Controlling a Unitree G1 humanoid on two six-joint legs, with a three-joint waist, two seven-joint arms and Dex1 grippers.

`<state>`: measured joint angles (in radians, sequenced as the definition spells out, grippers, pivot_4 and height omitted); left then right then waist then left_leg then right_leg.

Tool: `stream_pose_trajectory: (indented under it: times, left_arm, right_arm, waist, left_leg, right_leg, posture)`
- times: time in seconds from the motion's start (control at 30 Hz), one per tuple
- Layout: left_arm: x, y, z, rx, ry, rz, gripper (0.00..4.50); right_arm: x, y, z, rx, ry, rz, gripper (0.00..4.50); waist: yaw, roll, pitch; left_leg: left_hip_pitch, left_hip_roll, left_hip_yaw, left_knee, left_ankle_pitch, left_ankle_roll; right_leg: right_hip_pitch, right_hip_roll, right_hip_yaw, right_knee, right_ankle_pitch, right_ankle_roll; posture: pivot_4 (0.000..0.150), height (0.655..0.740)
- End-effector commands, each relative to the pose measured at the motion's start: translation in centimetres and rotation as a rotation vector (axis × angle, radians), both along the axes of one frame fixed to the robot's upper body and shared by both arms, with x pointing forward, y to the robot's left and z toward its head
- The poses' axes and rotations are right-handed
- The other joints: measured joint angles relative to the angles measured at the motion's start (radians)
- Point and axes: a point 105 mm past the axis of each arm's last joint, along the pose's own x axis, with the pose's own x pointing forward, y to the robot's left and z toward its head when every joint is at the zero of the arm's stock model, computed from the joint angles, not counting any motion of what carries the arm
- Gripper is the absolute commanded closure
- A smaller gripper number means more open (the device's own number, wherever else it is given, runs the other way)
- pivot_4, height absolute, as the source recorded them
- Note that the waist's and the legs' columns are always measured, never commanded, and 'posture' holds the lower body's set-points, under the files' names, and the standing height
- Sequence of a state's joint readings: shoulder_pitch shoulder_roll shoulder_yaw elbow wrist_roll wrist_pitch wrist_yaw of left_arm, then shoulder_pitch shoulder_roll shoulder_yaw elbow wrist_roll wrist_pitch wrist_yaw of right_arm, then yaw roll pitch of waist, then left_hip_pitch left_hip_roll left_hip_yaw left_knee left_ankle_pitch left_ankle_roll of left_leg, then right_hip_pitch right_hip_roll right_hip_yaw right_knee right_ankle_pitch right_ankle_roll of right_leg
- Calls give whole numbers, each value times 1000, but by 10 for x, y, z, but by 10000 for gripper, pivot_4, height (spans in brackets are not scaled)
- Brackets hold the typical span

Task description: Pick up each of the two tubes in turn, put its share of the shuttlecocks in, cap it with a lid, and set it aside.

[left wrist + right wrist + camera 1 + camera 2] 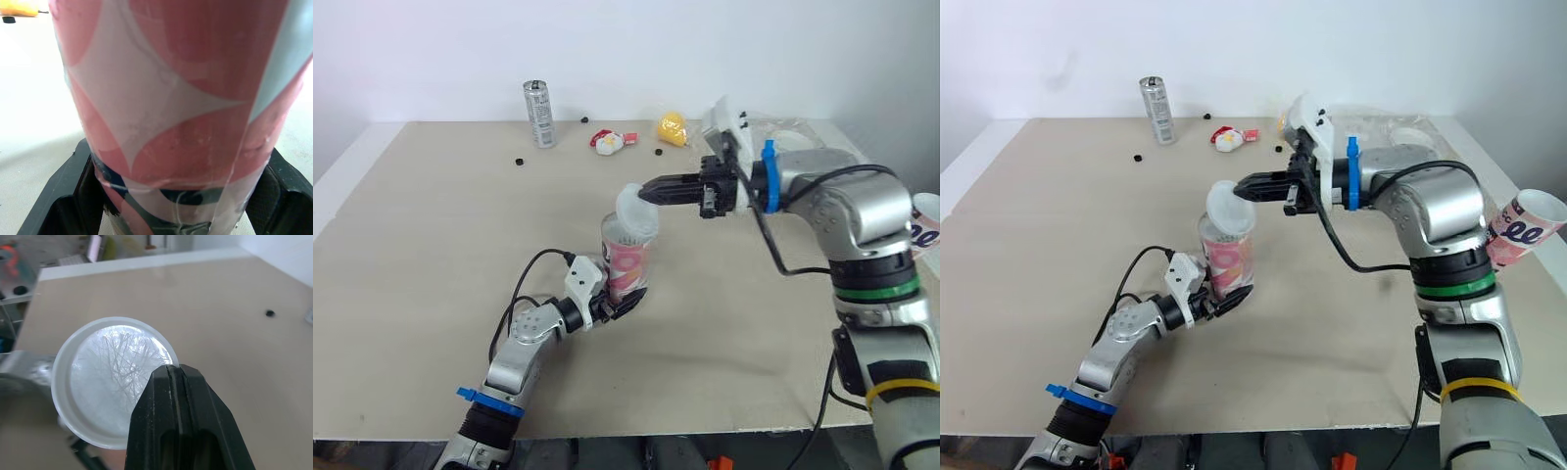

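A pink and white tube stands upright near the table's middle, with my left gripper shut on its lower part. Its patterned wall sits between the two black fingers in the left wrist view. My right gripper is shut on the edge of a clear white lid, which leans tilted over the tube's mouth. In the right wrist view the lid shows glare and fine scratches on its face. A second pink tube lies at the table's right edge, behind my right arm.
A silver can stands at the back of the table. A small red and white toy, a yellow object and clear plastic wrap lie along the back. Several small black caps are scattered there.
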<state>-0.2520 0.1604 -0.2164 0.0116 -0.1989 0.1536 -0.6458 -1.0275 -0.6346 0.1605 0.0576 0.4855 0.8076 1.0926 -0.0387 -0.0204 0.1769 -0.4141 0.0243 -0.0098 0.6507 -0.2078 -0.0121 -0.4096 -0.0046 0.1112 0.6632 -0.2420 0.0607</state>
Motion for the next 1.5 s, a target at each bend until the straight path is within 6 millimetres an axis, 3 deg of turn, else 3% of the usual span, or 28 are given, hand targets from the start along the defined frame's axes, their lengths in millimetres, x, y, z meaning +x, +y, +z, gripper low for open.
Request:
stream_pose_trajectory:
  times: [0.03, 0.83, 1.13, 1.5]
  left_arm:
    - [-3, 0, -16, 34, 48, -3, 11496]
    - [-3, -3, -17, 48, 47, -7, 11496]
    - [-3, -4, -17, 49, 44, -14, 11496]
    - [-4, -4, -17, 53, 43, -20, 11496]
  right_arm:
    - [1, 3, 13, -20, -76, 15, 44694]
    - [-9, 12, 12, -104, -128, 106, 44694]
    - [1, 9, -13, -329, -300, 92, 44694]
    - [-2, 18, -14, -401, -483, 151, 44694]
  waist:
    - [0, 0, 0]
    - [-5, 0, 0]
    - [-6, 0, 0]
    - [-7, 0, 0]
  left_leg:
    - [0, 0, 0, 0, 0, 0]
    - [1, 1, 0, 0, 0, 0]
    - [1, 0, 0, 0, 0, 0]
    - [3, 1, 0, 0, 0, 0]
  right_leg:
    - [0, 0, 0, 0, 0, 0]
    - [0, 0, -1, 0, 0, -1]
    - [0, 0, -1, 0, -1, -2]
    - [2, 0, -1, 0, -2, -5]
  posture:
    - [1500, 7400]
    - [1500, 7400]
    - [1500, 7400]
    - [1500, 7400]
